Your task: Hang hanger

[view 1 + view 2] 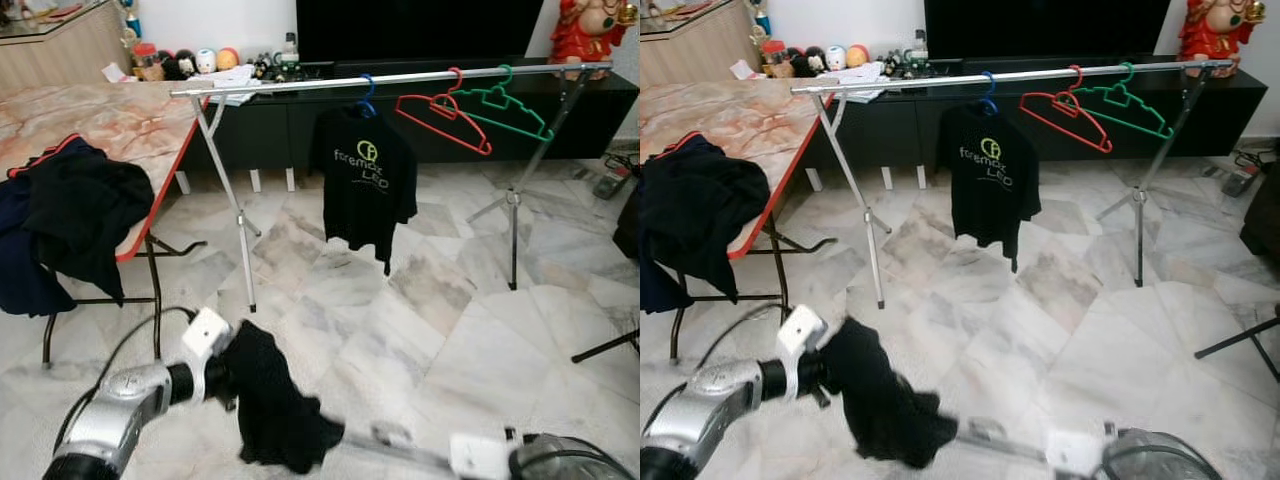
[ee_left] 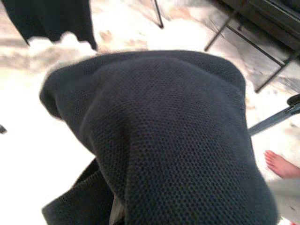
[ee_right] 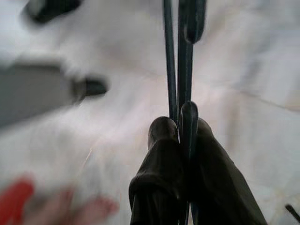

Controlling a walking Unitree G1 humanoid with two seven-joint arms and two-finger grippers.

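Right gripper (image 3: 180, 136) is pinching a thin, stiff, light hanger (image 3: 183, 56), jaws closed on it; left gripper (image 1: 225, 375), jaws hidden, is holding a limp black garment (image 1: 275, 400) away from the rail (image 1: 400, 77)

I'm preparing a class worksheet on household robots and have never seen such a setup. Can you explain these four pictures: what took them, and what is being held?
The machine is a robot with two silver arms. Two pictures come from cameras in its head, looking forward and down. They show a clothes rail carrying a black T-shirt, a red hanger and a green hanger. Beside it stands a table with dark clothes draped over its edge.

The other two pictures come from cameras on the wrists. The left gripper holds a dark garment, seen close up as knitted fabric. The right gripper is closed on a thin dark-green hanger. A person's bare foot stands nearby.
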